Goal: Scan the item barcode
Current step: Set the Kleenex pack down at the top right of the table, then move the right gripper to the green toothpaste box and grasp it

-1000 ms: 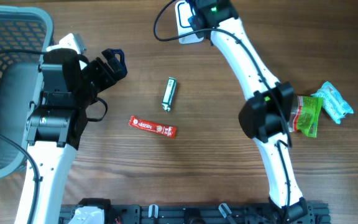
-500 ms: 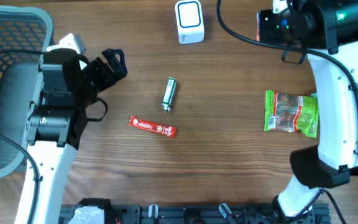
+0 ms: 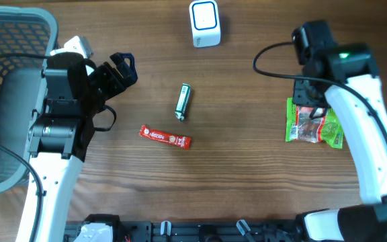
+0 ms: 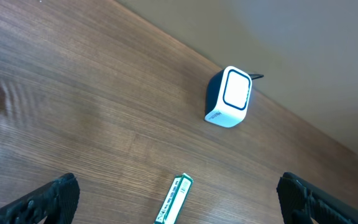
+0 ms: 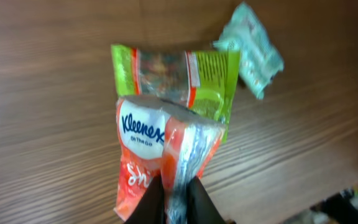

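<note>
An orange Kleenex tissue pack (image 5: 151,140) hangs pinched by its edge in my right gripper (image 5: 176,193), which is shut on it. In the overhead view this gripper (image 3: 309,91) hovers over a green snack bag (image 3: 314,126) at the right, and the arm hides the pack. The white barcode scanner (image 3: 205,23) stands at the back centre, far from the pack. It shows in the left wrist view as well, as the scanner (image 4: 229,96). My left gripper (image 3: 118,70) stands wide open and empty at the left.
A green-and-white box (image 3: 183,101) and a red wrapped bar (image 3: 165,137) lie mid-table. The box (image 4: 174,200) sits to the right of my open left fingers. A teal packet (image 5: 250,46) lies beside the snack bag (image 5: 173,78). A grey basket (image 3: 5,40) stands at the far left.
My right arm swung away from the scanner, out to the right and then toward the front, ending over the green snack bag with the tissue pack. The left arm stayed still.
</note>
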You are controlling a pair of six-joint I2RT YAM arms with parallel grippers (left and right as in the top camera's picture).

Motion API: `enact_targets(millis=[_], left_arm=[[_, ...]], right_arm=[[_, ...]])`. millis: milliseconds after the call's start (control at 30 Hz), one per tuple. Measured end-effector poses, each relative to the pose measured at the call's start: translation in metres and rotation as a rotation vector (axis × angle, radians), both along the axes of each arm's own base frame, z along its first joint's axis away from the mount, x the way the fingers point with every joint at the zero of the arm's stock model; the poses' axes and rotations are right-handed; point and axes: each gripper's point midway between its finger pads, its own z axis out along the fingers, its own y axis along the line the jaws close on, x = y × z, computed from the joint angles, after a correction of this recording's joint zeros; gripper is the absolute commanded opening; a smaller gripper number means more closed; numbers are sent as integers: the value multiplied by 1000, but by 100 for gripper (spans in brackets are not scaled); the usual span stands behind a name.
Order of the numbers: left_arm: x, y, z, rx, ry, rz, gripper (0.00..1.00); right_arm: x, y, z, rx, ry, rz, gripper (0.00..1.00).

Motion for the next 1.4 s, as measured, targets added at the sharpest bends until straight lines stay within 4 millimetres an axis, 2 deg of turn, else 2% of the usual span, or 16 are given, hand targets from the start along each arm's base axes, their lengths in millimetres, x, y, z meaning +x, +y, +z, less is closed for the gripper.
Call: enact_targets(millis=[67, 133, 167, 200, 233, 267, 400, 500, 567, 600, 700, 833, 967, 1167, 1333, 1400], left_arm=[[0, 0, 0, 0, 0, 0, 100], [0, 0, 0, 0, -1, 0, 100], [0, 0, 0, 0, 2, 0, 100], [0, 0, 0, 0, 0, 0, 100], [0, 0, 0, 0, 0, 0, 100], [0, 0, 0, 0, 0, 0, 100], [0, 0, 0, 0, 0, 0, 100], [0, 0, 0, 0, 0, 0, 100], [0, 0, 0, 0, 0, 0, 100], [0, 0, 0, 0, 0, 0, 100], [0, 0, 0, 0, 0, 0, 100], [0, 0, 0, 0, 0, 0, 100], [0, 0, 0, 0, 0, 0, 100], [0, 0, 0, 0, 0, 0, 100], [0, 0, 0, 0, 0, 0, 100], [0, 0, 0, 0, 0, 0, 100]], right_arm=[[4, -9, -27, -10, 0, -21, 27], [3, -20, -53, -20, 9, -47, 44], [-1, -26, -66, -26, 25, -57, 60], [-5, -30, -73, -29, 38, -71, 81], [-8, -32, -77, -30, 45, -76, 100], [-12, -36, -82, -32, 57, -89, 100], [-8, -36, -83, -24, 41, -89, 100], [7, -13, -89, 120, -11, -70, 100], [19, 21, -93, 313, -39, -28, 100], [25, 50, -92, 461, -51, 25, 100], [31, 107, -79, 729, -68, 156, 100], [33, 162, -55, 959, -97, 303, 100], [27, 193, -51, 983, -88, 352, 96], [18, 222, -67, 776, -110, 329, 91], [16, 254, -67, 741, -169, 377, 91], [18, 268, -77, 737, -170, 392, 91]])
